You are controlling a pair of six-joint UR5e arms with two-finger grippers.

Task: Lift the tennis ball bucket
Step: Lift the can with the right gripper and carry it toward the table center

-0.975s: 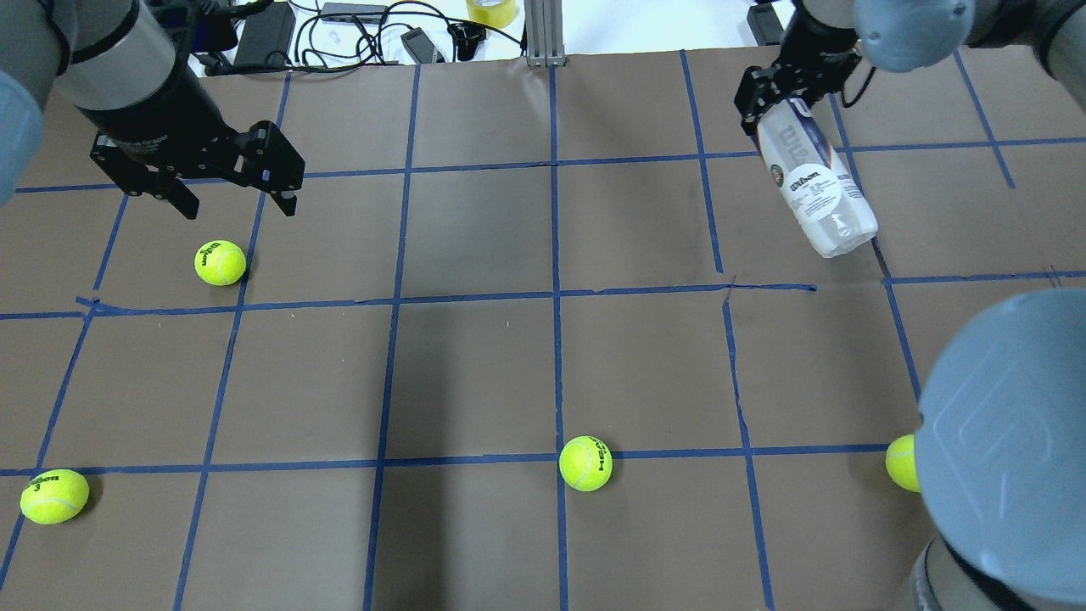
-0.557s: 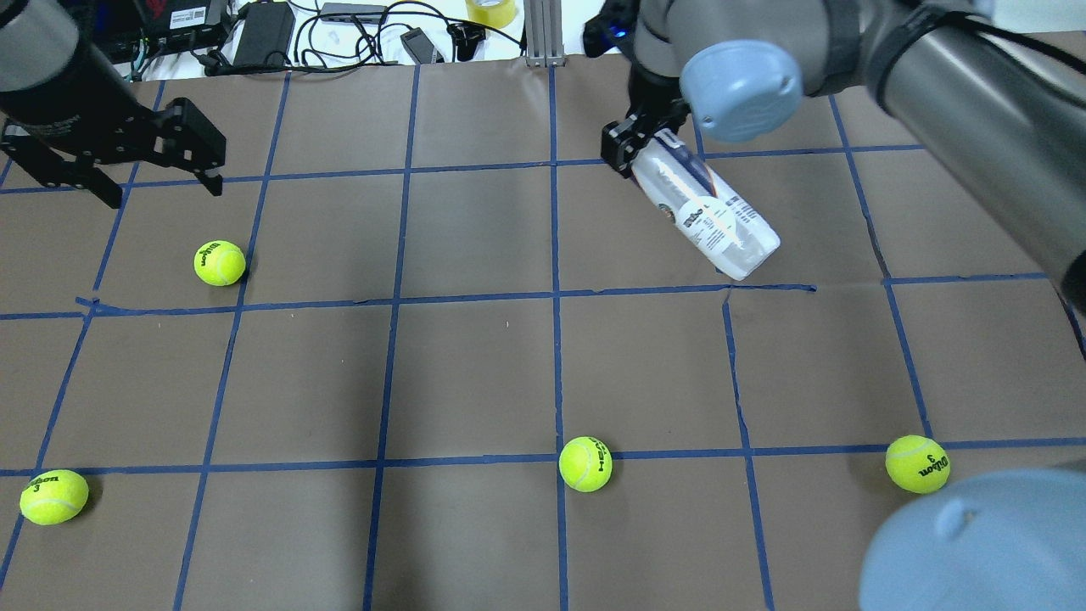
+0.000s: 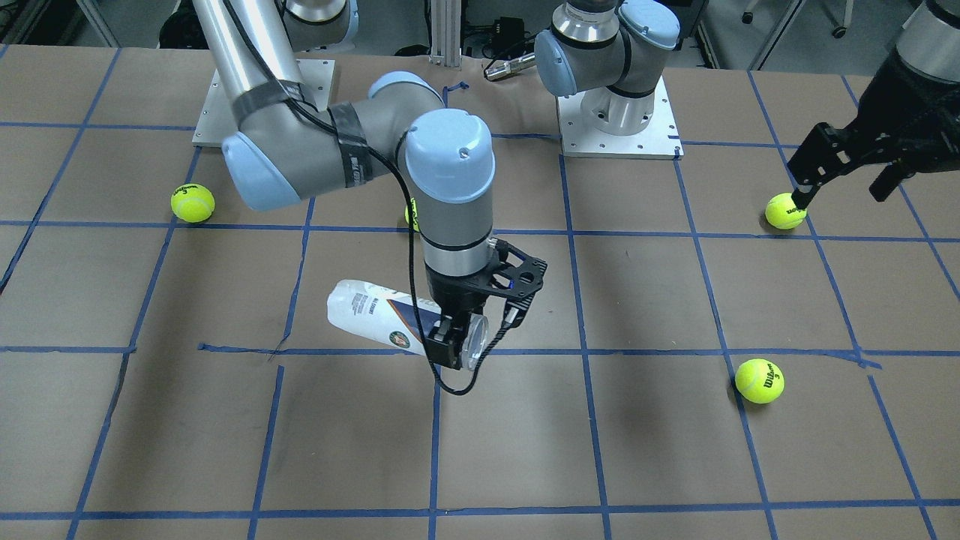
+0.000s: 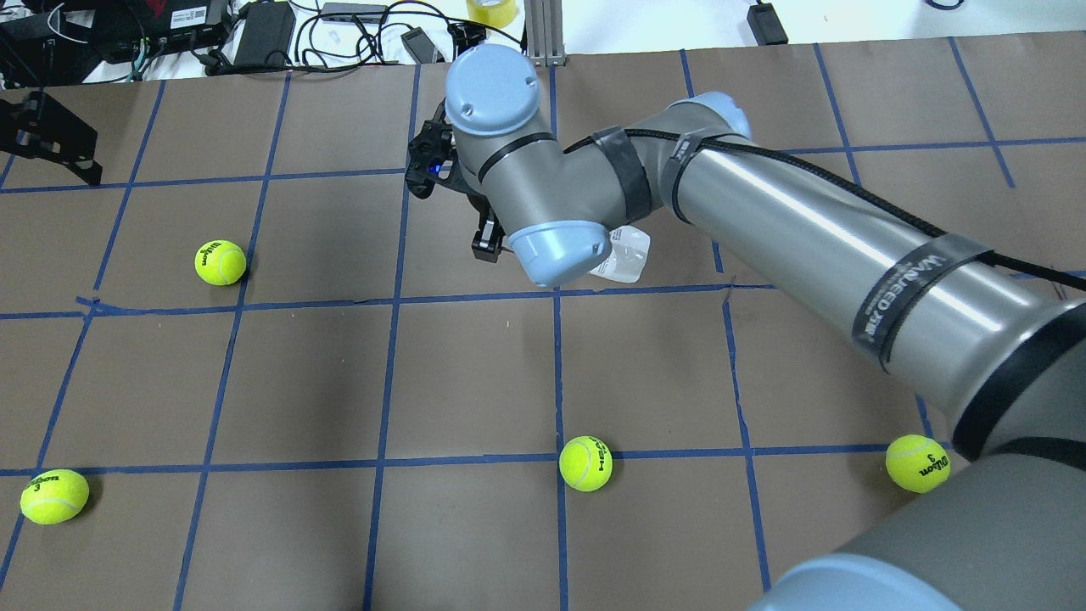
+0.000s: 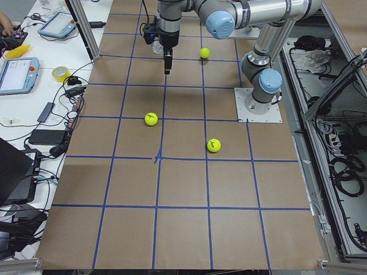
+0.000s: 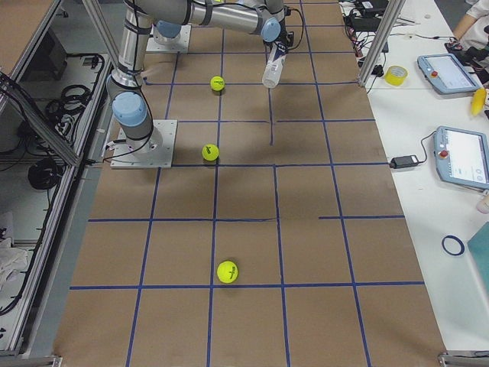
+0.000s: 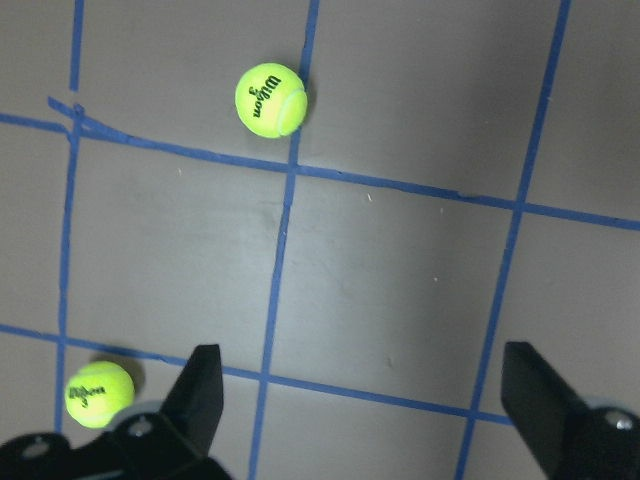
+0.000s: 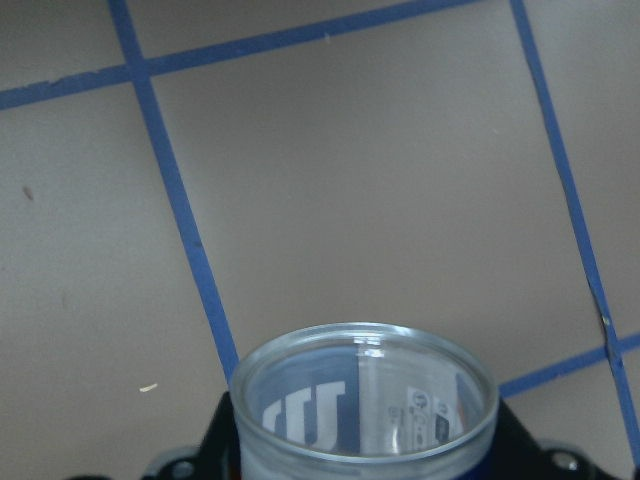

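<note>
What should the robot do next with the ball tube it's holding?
Probably lift the tennis ball bucket a little higher, slowly, with the right gripper shut. The gripper pinches it only at its open end, and the rest sticks out sideways, nearly level, above the table, so a quick move might make it slip.

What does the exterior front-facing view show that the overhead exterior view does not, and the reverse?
Only the front-facing view shows the right claw shut on the open end of the clear plastic tennis ball tube with a white and navy label. Only the overhead view shows the black cables and adapters and the yellow tape roll beyond the table's far edge; there the arm hides most of the tube. Both show the yellow-green tennis balls and the blue tape grid.
</note>
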